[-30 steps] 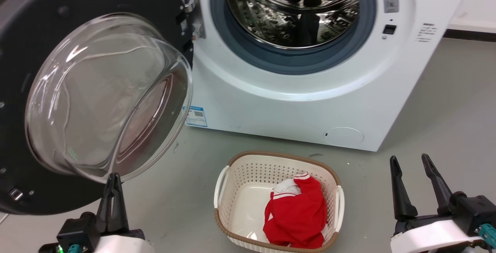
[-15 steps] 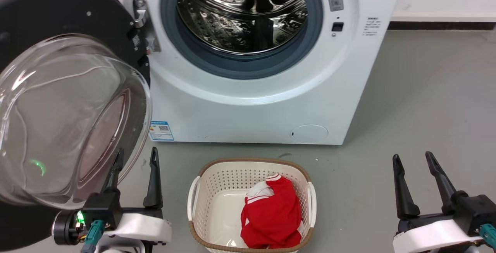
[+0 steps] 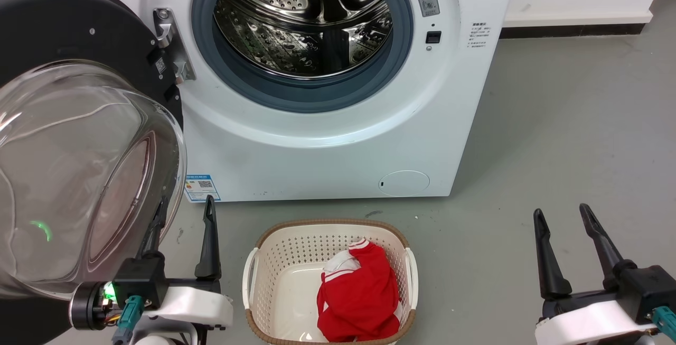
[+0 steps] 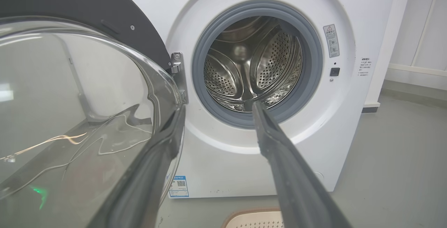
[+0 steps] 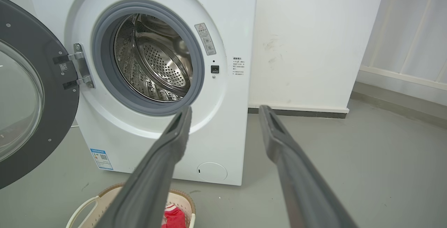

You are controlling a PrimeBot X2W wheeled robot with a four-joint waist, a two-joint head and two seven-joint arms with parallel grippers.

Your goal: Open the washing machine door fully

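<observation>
The white washing machine (image 3: 327,155) stands ahead with its steel drum (image 3: 306,22) exposed. The washing machine door (image 3: 63,22), a black disc with a bulging glass bowl (image 3: 79,176), hangs swung out on its left hinge (image 3: 171,44). My left gripper (image 3: 185,202) is open at the bowl's lower right edge and holds nothing. In the left wrist view the left gripper (image 4: 219,106) has one finger (image 4: 164,151) lying along the bowl's rim; contact cannot be told. My right gripper (image 3: 561,211) is open over bare floor at the lower right, and the right gripper (image 5: 225,108) points at the machine (image 5: 223,11).
A beige laundry basket (image 3: 253,281) with a red garment (image 3: 359,297) sits on the grey floor in front of the machine, between my arms. A white wall with a dark skirting (image 3: 570,30) runs to the machine's right. Open floor lies on the right.
The head camera has turned, so the machine and the basket sit further left in the picture. My left gripper came out from under the glass bowl, and both fingers show apart.
</observation>
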